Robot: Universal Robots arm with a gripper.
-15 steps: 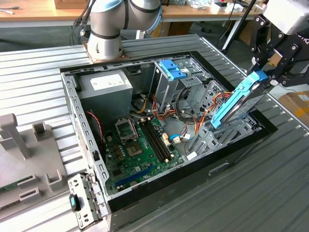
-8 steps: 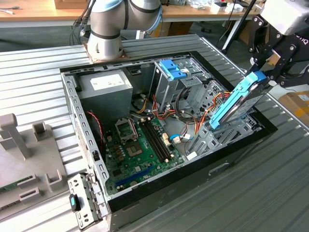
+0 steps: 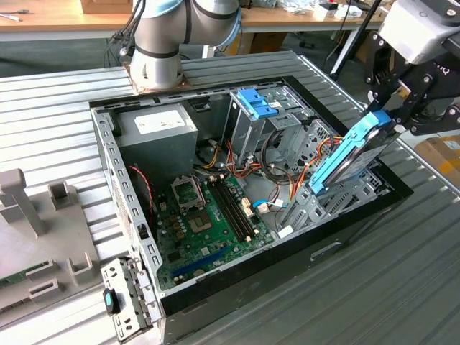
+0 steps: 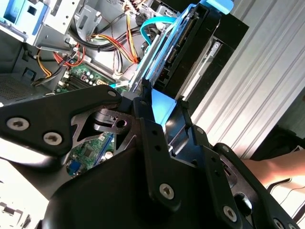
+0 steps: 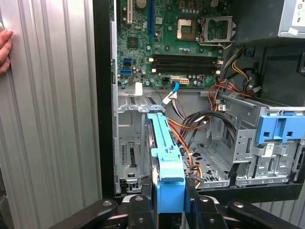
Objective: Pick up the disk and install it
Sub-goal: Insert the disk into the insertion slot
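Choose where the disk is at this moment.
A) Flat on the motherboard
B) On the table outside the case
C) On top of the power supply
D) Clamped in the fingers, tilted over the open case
D: in the exterior view the gripper is shut on the upper end of the disk, which slants down over the open case at that view's right.

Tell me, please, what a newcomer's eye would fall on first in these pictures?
The blue-railed disk stands out, clamped in the gripper and tilted over the open case at the exterior view's right. Next come the green motherboard on the case floor and the blue latch atop a cage. In the first wrist view, a hand is on the ribbed table, apart from the case.
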